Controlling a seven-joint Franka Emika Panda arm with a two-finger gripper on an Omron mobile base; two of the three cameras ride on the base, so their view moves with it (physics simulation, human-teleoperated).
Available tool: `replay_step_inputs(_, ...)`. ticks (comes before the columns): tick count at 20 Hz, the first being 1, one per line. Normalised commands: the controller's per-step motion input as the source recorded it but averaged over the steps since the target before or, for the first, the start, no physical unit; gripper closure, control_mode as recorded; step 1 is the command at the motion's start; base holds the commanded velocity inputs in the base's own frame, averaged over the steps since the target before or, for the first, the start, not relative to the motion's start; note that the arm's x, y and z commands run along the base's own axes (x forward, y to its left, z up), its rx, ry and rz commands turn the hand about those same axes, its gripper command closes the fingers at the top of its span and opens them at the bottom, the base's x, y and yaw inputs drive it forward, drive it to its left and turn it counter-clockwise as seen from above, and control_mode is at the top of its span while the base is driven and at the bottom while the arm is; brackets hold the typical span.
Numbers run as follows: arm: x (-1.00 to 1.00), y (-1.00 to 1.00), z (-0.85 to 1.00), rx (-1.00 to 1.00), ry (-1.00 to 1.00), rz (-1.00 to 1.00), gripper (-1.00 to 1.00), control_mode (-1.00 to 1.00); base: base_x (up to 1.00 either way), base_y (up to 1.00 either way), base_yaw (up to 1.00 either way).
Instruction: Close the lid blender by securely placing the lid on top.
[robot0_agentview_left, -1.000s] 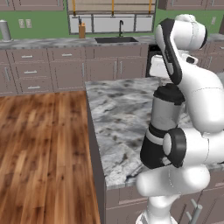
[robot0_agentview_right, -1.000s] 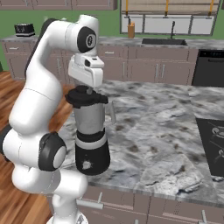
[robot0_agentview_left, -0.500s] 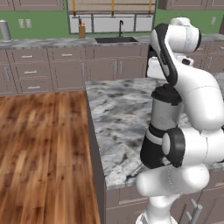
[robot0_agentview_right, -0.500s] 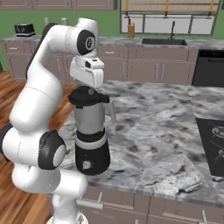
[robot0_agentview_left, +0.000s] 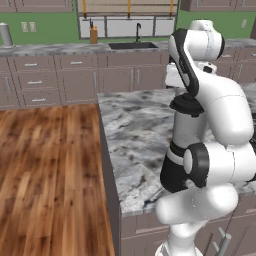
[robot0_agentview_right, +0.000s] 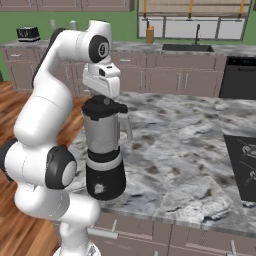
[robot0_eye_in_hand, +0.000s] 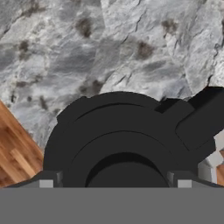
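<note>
The lid (robot0_agentview_right: 104, 104) is held at the top of the blender (robot0_agentview_right: 103, 150), a low dark cap at the jar's rim, and from the right base view it looks shifted off its seat and not yet flush with the rim. In my hand view the lid (robot0_eye_in_hand: 127, 140) appears as dark concentric rings directly below me, with the jar's handle running off to the right. The blender stands upright near the front left corner of the marble table (robot0_agentview_right: 190, 150), black base on the stone, grey jar above it.

My pincer (robot0_agentview_right: 101, 85) hangs just above the lid, pointing straight down. Its 2 finger tips (robot0_eye_in_hand: 48, 180) stand far apart at either side of the hand view, with the lid between and beneath them, and I take it to be gripping the lid by its raised middle knob.

As I judge it, the main part of the task is not done yet: the lid is still held and being lined up with the jar. What is left is to line the lid up with the jar, lower it into place, then let go.

Further out are wooden floor to the left, a sink (robot0_agentview_left: 132, 45) on the back counter and a cooktop (robot0_agentview_right: 242, 165) at the table's right.
</note>
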Motion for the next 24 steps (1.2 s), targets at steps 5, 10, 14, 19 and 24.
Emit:
replay_step_inputs(5,-0.09,-0.01,-0.02,-0.02,-0.03,0.00,1.00,-1.00,0.00,0.00,0.00)
replay_step_inputs(10,-0.30,-0.03,0.00,-0.03,0.00,0.00,1.00,-1.00,0.00,0.00,0.00)
replay_step_inputs(14,-0.15,-0.03,0.07,-0.03,0.05,0.00,1.00,-1.00,0.00,0.00,0.00)
replay_step_inputs(19,0.00,0.00,0.24,-0.03,0.13,-0.06,1.00,-1.00,0.00,0.00,0.00)
replay_step_inputs(24,0.00,0.00,0.03,-0.01,0.22,-0.07,1.00,-1.00,0.00,0.00,0.00)
